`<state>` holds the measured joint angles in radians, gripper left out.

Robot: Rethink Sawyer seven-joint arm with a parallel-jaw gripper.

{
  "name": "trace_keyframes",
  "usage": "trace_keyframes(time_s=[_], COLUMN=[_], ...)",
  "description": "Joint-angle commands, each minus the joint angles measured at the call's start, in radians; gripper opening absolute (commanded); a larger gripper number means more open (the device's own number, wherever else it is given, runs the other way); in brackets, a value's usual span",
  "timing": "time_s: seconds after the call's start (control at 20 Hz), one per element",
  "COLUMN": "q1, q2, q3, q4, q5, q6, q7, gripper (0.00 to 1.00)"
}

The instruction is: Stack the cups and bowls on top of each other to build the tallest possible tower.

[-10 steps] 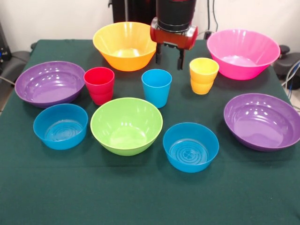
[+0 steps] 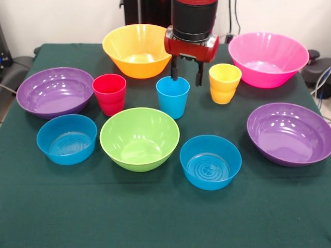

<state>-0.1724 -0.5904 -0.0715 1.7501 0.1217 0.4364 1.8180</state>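
Note:
All cups and bowls stand apart on the green table, none stacked. The red cup (image 2: 109, 93), blue cup (image 2: 172, 96) and yellow-orange cup (image 2: 224, 82) stand in a row. Two small blue bowls (image 2: 66, 138) (image 2: 210, 161) flank the lime green bowl (image 2: 139, 138) at the front. Purple bowls (image 2: 54, 91) (image 2: 289, 133) sit at left and right. The orange-yellow bowl (image 2: 136, 49) and pink bowl (image 2: 268, 58) stand at the back. My gripper (image 2: 186, 75) is open and empty, its fingers hanging just behind and above the blue cup's rim.
The green cloth table (image 2: 165, 217) fills the view, with its front strip bare. Dark equipment and cables (image 2: 320, 72) sit past the table's right edge.
My gripper has moved level a little toward the blue cup. The cups and bowls have not moved.

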Motion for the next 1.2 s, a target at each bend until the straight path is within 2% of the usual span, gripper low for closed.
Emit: trace_keyframes(time_s=[0.05, 0.3, 0.65, 0.85, 1.2], q1=[0.005, 0.005, 0.011, 0.013, 0.021], q2=[0.062, 0.063, 0.073, 0.095, 0.116], q3=[0.087, 0.089, 0.089, 0.092, 0.083], q4=[-0.127, -0.128, -0.021, 0.005, 0.021], q5=[-0.040, -0.039, -0.045, -0.061, -0.060], q6=[0.181, 0.185, 0.023, -0.080, -0.134], q7=[0.016, 0.029, 0.082, 0.097, 0.102], gripper=[1.00, 1.00, 1.00, 1.00, 1.00])
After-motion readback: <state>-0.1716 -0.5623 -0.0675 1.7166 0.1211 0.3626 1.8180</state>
